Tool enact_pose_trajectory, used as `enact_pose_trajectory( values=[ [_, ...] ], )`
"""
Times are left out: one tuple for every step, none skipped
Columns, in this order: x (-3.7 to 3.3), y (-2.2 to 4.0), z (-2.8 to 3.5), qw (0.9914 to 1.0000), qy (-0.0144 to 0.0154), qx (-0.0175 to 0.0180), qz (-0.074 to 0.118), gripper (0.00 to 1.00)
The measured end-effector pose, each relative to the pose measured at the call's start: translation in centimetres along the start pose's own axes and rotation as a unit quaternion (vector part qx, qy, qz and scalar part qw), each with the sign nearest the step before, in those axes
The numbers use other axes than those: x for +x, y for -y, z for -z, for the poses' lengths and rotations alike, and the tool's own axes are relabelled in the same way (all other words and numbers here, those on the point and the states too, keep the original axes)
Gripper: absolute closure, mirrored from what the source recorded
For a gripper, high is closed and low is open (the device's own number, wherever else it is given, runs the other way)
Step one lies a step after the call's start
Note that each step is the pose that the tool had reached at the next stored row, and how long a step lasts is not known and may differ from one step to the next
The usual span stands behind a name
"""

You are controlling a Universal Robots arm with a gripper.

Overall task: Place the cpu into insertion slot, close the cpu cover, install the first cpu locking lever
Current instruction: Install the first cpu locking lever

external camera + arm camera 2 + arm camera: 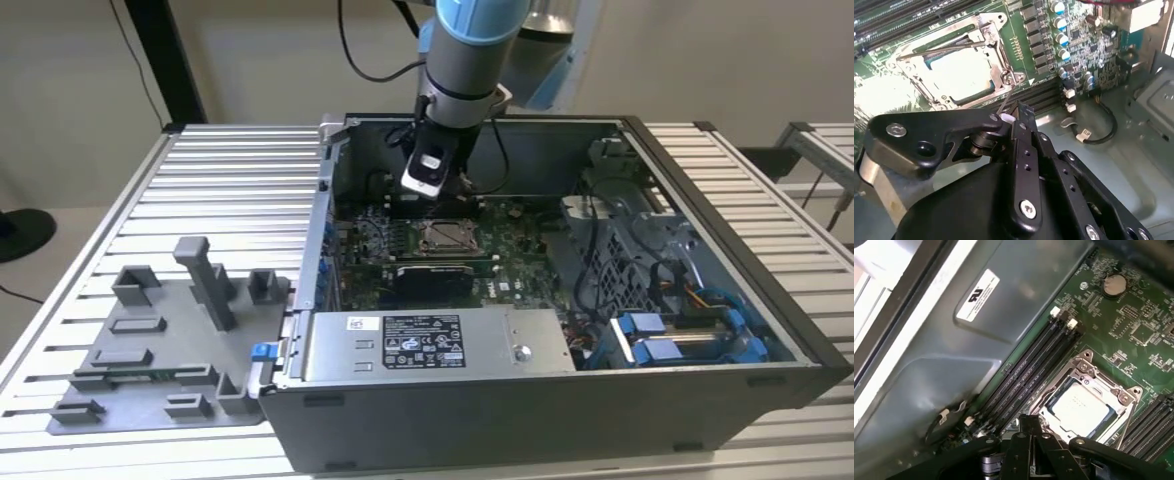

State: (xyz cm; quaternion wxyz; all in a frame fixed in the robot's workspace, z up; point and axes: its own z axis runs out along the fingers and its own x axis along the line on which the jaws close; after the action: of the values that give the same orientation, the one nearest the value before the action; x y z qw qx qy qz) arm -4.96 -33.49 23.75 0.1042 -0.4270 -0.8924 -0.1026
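Hanging over an open computer case (534,410) on a slatted surface (227,170), the arm's tool (438,192) sits close beside the insertion slot (445,237), toward the case's far wall, in the exterior view. In the second wrist view, the tool's fingers (1024,150) are pinched narrow, a thin locking lever (1005,102) running to their tips; whether they grip it cannot be told. In the first wrist view, the cpu (1079,407) lies seated in the slot, the cpu cover (1086,371) shut flat around it.
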Motion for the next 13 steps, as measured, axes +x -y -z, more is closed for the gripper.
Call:
enact_pose_trajectory(
  values=[
    [0.00,0.00,0.01,0.99997,0.0006,0.0005,0.008,1.00],
    [0.00,0.00,0.01,0.99988,0.0023,-0.0006,0.016,1.00],
    [-0.01,0.00,0.01,0.99973,0.0059,-0.0040,0.022,1.00],
    [0.00,0.00,0.00,0.99952,0.0105,-0.0090,0.028,1.00],
    [0.00,0.00,0.01,0.99920,0.0156,-0.0142,0.034,1.00],
    [0.00,0.00,0.00,0.99881,0.0205,-0.0194,0.040,1.00],
    [-0.01,0.00,0.00,0.99835,0.0248,-0.0239,0.046,1.00],
    [-0.01,0.00,0.00,0.99795,0.0276,-0.0271,0.051,1.00],
    [0.00,0.00,0.00,0.99747,0.0299,-0.0301,0.057,1.00],
    [0.00,0.00,0.00,0.99698,0.0320,-0.0325,0.063,1.00],
    [0.00,-0.01,0.02,0.99657,0.0324,-0.0328,0.069,1.00],
    [0.00,-0.02,0.04,0.99607,0.0316,-0.0314,0.077,1.00],
    [0.01,-0.01,0.03,0.99552,0.0304,-0.0295,0.085,1.00]
  ],
)
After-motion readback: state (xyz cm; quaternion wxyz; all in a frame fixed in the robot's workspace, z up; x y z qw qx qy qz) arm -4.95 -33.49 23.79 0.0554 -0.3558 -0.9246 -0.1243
